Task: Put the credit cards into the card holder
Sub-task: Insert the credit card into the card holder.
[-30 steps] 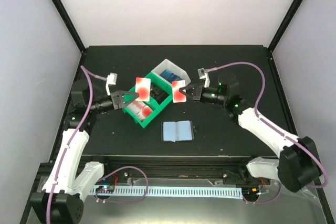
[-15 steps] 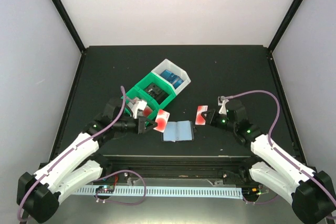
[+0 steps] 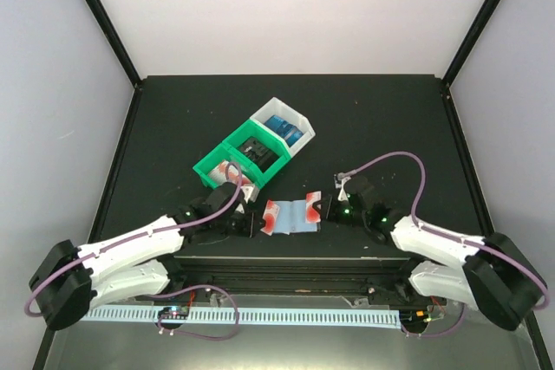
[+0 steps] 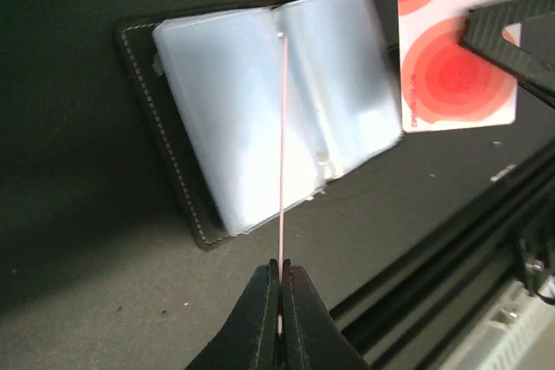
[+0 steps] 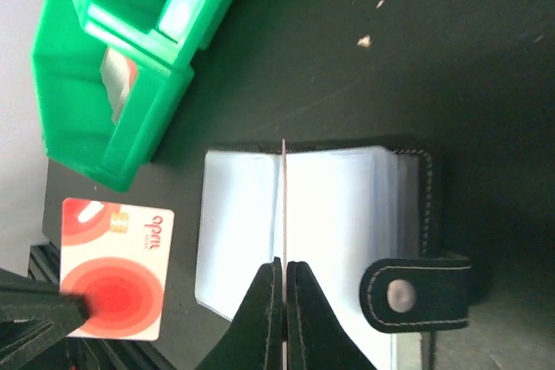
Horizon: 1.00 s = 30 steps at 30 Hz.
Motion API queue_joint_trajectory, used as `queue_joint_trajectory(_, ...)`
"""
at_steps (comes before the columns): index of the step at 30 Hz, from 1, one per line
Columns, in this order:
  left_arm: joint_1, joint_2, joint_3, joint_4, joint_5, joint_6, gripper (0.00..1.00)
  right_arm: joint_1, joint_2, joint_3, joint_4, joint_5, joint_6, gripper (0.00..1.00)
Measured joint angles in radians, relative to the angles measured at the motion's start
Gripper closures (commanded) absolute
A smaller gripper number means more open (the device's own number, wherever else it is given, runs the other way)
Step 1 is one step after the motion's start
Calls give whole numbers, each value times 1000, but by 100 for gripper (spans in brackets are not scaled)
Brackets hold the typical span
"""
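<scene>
Credit cards (image 3: 271, 217) clenched by left gripper (image 3: 261, 223) and right gripper (image 3: 319, 210), nine and three o'clock of card holder (image 3: 295, 216); we should tilt each edge into a slot.

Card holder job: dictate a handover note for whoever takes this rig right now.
Card holder: lying open between both claws.
Left claw: shut on a red-and-white card, at the holder's left edge.
Right claw: shut on a second red-and-white card, at its right edge.
Done: no card visibly slotted yet.
Left: insert both, then fetch the cards showing in the green bin.
</scene>
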Motion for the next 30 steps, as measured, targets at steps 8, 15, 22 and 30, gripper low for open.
queue_joint_trajectory(8, -63, 77, -3, 31, -182, -100, 98, 61, 210, -32, 255, -68, 63, 99)
queue_joint_trajectory(15, -63, 113, -6, 33, -244, -124, 99, 73, 322, -31, 386, -104, 96, 99)
queue_joint_trajectory(22, -63, 145, -13, 37, -256, -135, 98, 75, 393, -26, 457, -136, 121, 99)
queue_joint_trajectory(30, -63, 145, -23, 52, -255, -142, 98, 82, 437, -16, 476, -139, 150, 99)
